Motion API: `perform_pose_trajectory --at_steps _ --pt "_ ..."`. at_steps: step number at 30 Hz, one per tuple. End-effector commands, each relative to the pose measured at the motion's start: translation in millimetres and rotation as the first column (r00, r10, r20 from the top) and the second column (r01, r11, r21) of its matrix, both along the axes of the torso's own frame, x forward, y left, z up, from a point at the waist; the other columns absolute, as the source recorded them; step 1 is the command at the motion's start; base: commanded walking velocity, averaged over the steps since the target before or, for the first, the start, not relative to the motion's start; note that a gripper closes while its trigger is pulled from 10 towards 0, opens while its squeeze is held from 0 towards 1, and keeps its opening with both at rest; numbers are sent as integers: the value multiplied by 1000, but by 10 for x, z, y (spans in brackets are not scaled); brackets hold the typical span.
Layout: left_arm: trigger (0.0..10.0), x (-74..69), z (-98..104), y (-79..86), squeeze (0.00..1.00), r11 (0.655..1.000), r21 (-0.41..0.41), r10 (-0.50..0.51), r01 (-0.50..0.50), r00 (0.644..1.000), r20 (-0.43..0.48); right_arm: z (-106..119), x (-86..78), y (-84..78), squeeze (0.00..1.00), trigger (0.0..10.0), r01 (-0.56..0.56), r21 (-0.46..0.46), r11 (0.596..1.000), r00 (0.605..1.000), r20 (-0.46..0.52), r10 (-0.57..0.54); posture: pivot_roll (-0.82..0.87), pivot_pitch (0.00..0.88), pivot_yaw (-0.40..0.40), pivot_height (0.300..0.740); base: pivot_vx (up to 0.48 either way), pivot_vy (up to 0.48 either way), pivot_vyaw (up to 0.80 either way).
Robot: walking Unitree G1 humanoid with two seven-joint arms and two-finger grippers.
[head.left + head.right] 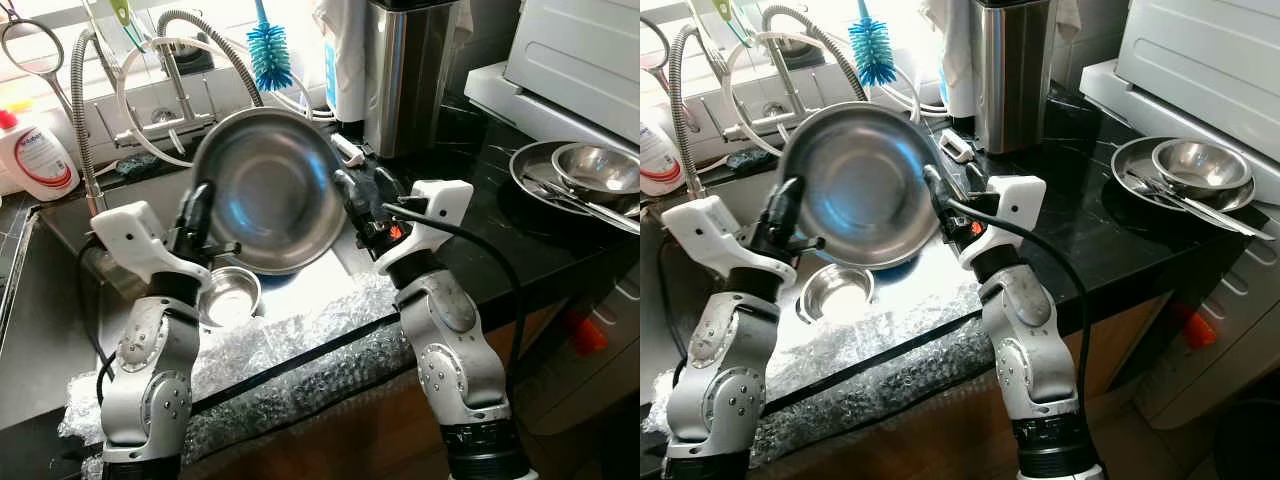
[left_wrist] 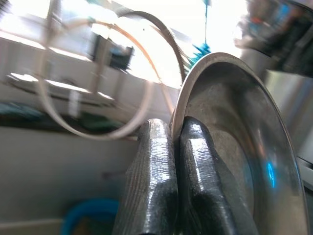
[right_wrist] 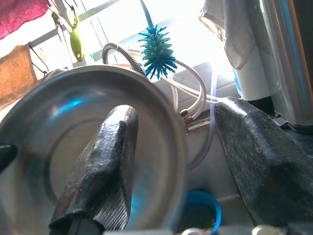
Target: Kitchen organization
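Bubble wrap [image 1: 300, 350], crinkled and clear, drapes over the front edge of the black glossy table [image 1: 520, 240] closest to the robot's head camera, between the two silver arms. Above it the left arm holds up a round steel bowl [image 1: 268, 190], tilted on edge with its shiny hollow facing the camera, over the sink [image 1: 40, 300]. The left gripper [image 2: 173, 161] has its fingers together, clamped on the bowl's thin rim; its wrist view shows one textured black finger behind the rim and one inside the hollow, a detail the head views cannot resolve. The right gripper [image 3: 171, 147] stands with fingers wide apart: its wrist view shows one finger [image 3: 102, 166] lying across the bowl's inner face and the other [image 3: 259, 152] well off the rim, in free air. Whether the inner finger actually touches the metal cannot be told.

The head views add what the wrist cameras miss: a small steel cup [image 1: 228, 298] below the bowl and stacked steel dishes [image 1: 580, 175] on the table at far right.
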State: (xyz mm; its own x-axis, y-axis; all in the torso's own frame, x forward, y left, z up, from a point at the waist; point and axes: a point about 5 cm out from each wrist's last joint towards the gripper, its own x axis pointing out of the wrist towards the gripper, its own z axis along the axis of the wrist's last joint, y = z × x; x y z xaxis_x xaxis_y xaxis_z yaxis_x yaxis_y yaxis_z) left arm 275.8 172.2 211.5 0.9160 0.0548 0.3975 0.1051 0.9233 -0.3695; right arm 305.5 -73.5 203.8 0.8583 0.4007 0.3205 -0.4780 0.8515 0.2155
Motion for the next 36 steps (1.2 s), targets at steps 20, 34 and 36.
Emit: perform_pose_trajectory --at_steps 20,34,36 --pt "10000 -77 -74 725 0 862 347 395 -370 918 -3 -15 -106 -359 0 10000 200 -198 959 977 118 -180 -144 0 112 740 0 0 0" --pt "10000 26 -369 712 0 849 431 400 -305 905 -148 -37 -109 -341 0 10000 209 -202 957 976 110 -189 -147 0 120 740 0 0 0" --pt "10000 55 -424 684 0 853 438 393 -285 902 -179 -35 -119 -309 0 10000 199 -199 960 978 108 -180 -146 0 120 740 0 0 0"
